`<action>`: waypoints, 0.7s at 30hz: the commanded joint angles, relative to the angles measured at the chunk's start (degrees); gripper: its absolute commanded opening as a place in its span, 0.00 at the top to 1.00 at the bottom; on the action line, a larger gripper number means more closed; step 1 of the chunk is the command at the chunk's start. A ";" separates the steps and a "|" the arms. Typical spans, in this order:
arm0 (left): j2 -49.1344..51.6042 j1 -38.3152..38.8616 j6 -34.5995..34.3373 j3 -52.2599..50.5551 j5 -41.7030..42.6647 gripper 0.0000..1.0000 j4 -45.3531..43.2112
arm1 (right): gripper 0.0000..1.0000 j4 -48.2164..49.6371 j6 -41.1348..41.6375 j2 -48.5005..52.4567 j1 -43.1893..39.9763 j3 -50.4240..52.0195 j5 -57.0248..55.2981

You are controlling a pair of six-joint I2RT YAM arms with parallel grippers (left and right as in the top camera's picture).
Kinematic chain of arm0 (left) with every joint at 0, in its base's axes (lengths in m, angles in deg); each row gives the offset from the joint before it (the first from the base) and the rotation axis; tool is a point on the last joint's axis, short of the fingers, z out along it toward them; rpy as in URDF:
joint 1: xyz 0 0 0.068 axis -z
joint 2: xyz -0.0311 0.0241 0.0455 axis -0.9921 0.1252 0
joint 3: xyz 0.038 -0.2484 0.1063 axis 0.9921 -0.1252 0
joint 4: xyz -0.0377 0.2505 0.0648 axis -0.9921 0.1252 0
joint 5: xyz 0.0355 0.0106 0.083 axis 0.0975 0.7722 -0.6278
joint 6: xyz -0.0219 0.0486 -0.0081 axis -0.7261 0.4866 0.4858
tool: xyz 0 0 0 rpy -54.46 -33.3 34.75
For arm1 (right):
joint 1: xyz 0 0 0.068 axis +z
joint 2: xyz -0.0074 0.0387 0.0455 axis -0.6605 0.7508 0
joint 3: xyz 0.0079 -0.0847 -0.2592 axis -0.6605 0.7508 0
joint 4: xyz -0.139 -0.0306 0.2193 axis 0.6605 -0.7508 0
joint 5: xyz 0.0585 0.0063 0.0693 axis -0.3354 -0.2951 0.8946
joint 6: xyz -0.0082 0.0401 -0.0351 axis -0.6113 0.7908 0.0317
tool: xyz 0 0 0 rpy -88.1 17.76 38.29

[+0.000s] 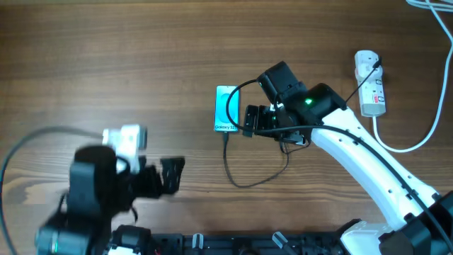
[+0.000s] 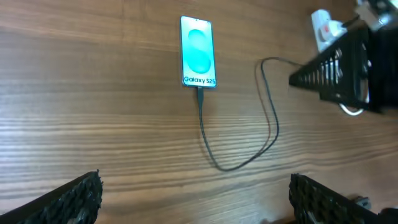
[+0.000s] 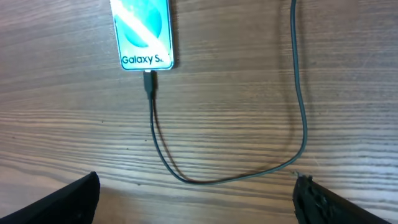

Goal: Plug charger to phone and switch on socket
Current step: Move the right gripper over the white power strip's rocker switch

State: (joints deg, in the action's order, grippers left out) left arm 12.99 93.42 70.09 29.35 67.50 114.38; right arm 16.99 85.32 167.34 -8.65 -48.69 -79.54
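the right hand point(image 1: 249, 122) hovers above the bench point(image 1: 106, 57), fingers spread wide and empty. the phone point(image 1: 226, 108) lies flat just ahead of its fingertips. the charger point(image 3: 153, 134) meets the phone's lower edge, its cable looping under this hand. the socket point(image 1: 371, 85) lies well to the right of it. the left hand point(image 1: 173, 175) is also spread and empty, with the phone well ahead of it.

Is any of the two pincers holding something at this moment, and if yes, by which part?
Nothing is held. The left pincer and the right pincer are both open and empty; the charger lies free on the table.
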 commanded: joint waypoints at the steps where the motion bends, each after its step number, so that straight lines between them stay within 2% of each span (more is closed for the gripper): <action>1: -10.45 0.20 -2.23 -3.32 -0.15 0.00 0.42 | 0.00 -0.79 -0.55 0.76 -0.09 0.15 -0.11; 5: -16.09 0.20 -2.25 -3.32 -0.15 0.00 0.57 | 0.00 -2.29 -0.72 -1.33 -0.94 -0.94 -1.42; 9: -16.17 0.20 -2.47 -3.32 -0.13 0.00 0.57 | 0.00 -6.43 -0.92 -7.67 -7.82 -3.19 -11.17; 13: -16.17 0.20 -2.45 -3.32 -0.13 0.00 0.57 | 0.00 -9.70 -4.28 -14.32 -17.66 -3.19 -18.75; 21: -16.17 0.20 -2.45 -3.32 -0.15 0.00 0.57 | 0.00 -9.73 -11.69 -15.72 -45.29 -3.19 -19.04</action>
State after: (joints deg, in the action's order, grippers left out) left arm -2.94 93.42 68.14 26.37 67.50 115.10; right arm 6.44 78.04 151.16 -46.93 -50.88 -96.79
